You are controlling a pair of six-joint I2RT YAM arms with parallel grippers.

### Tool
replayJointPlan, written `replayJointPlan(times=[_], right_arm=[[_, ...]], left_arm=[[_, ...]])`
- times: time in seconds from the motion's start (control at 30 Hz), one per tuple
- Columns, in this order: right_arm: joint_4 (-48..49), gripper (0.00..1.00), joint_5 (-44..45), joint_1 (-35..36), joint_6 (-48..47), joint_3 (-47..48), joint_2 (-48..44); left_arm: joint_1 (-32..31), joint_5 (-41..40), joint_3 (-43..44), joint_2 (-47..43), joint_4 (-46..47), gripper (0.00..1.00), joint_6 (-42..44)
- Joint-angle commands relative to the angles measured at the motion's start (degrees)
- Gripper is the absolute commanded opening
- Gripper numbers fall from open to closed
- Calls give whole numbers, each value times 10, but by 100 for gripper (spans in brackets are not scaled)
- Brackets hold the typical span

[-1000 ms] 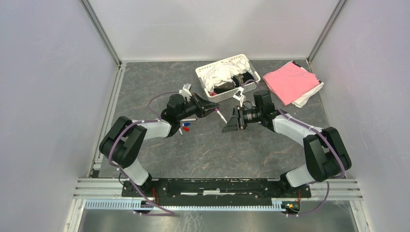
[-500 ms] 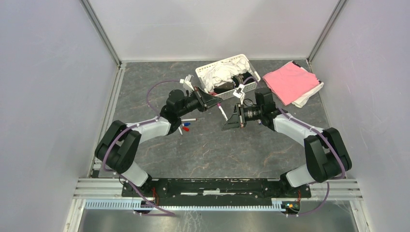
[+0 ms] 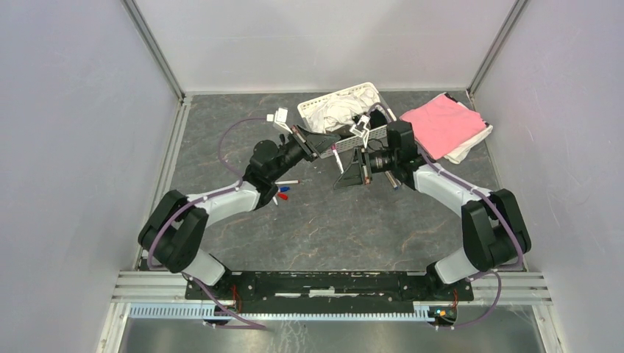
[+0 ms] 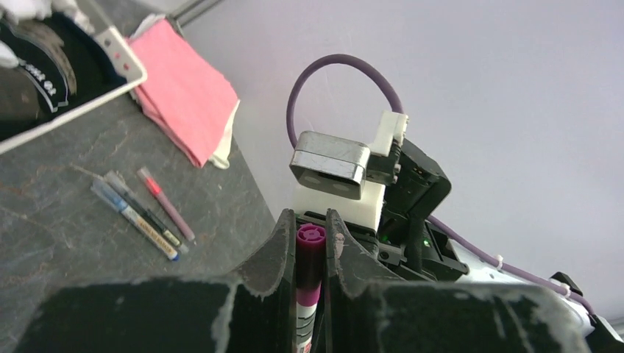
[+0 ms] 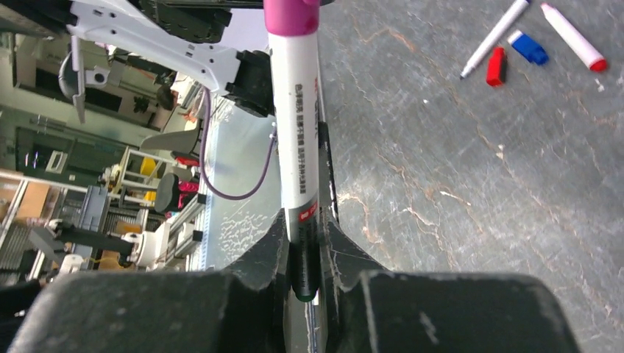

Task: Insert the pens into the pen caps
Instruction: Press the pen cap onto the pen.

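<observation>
- magenta-ended pen [image 5: 298,132] is held in the air over the surface [image 3: 331,228], just in front of the basket [image 3: 313,112], between the two arms.
- left pincer [image 4: 310,235] is pressed onto its magenta end; right pincer [image 5: 304,235] is pinched on the dark opposite end. Whether that dark end is a tip or a cap cannot be told.
- red cap [image 5: 497,66] and blue cap [image 5: 529,47] are seen lying on the surface beside two loose pens [image 5: 491,38]; three more pens [image 4: 140,209] are laid near the pink cloth [image 4: 184,95].
- handling, as judged: the pen is light, stiff, smooth plastic, so slip or twist under an axial push is to be expected. The barrel is best taken squarely, near the mating end. Caps are tiny and likely to skid, so they are best pinched mid-length with the mouth left free.
</observation>
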Motion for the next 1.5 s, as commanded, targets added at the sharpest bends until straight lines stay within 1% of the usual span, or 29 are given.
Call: replayJointPlan(times=[0.0,0.13,0.23,0.37,0.43,0.47,0.57,0.63,0.73,0.77,0.8,0.83,0.87,0.9,0.93,0.97,1.03,1.1,1.13,1.2,1.23,1.3,1.33,1.4,1.43,1.47], right_arm=[[158,0,148,-42,-4,110,17],[176,0,157,-42,10,114,19],[158,0,163,-41,-8,142,23],[143,0,171,-43,-25,175,27],[170,0,169,-47,-6,178,25],[198,0,165,-50,15,176,24],[245,0,165,-49,41,188,26],[263,0,164,-49,55,203,32],[245,0,163,-50,34,234,35],[222,0,173,-48,0,244,31],[129,0,202,-39,-85,274,26],[41,0,239,-30,-143,311,27],[19,0,251,-28,-153,320,27],[27,0,266,-30,-141,315,22],[24,0,274,-32,-137,316,20],[31,0,272,-32,-123,314,19],[43,0,273,-26,-112,307,14],[36,0,264,-8,-127,311,13],[59,0,238,-2,-122,306,15],[133,0,196,5,-69,283,15],[151,0,184,7,-59,281,16],[162,0,189,8,-46,280,17],[164,0,190,8,-43,281,18],[167,0,187,7,-38,281,18],[166,0,181,8,-40,279,15],[163,0,175,8,-43,271,11]], left_arm=[[-107,237,-40,-52,-96,2,1],[-120,242,-33,-60,-149,2,25],[-132,247,-16,-57,-186,2,46],[-150,226,17,-70,-304,2,114],[-160,204,28,-84,-372,2,157],[-164,195,25,-90,-389,2,168],[-179,183,18,-92,-410,2,181],[-194,181,32,-81,-429,2,194],[-200,184,35,-75,-442,2,200],[-201,177,38,-74,-460,2,204],[-201,155,51,-71,-502,2,218],[-202,129,62,-71,-538,2,227],[-201,86,73,-74,-578,2,231],[-202,35,82,-79,-615,2,234],[-202,-34,92,-85,-653,2,228],[-202,-86,98,-90,-681,2,217],[-203,-144,106,-92,-702,2,199],[-209,-140,122,-77,-697,2,206],[-215,-117,127,-72,-672,2,217],[-221,-27,115,-64,-576,2,233],[-221,30,110,-56,-510,2,238],[-223,105,112,-36,-469,2,238],[-223,119,115,-26,-468,2,237],[-220,113,115,-23,-476,2,235],[-215,97,114,-30,-482,2,231],[-208,61,111,-42,-495,2,225]])
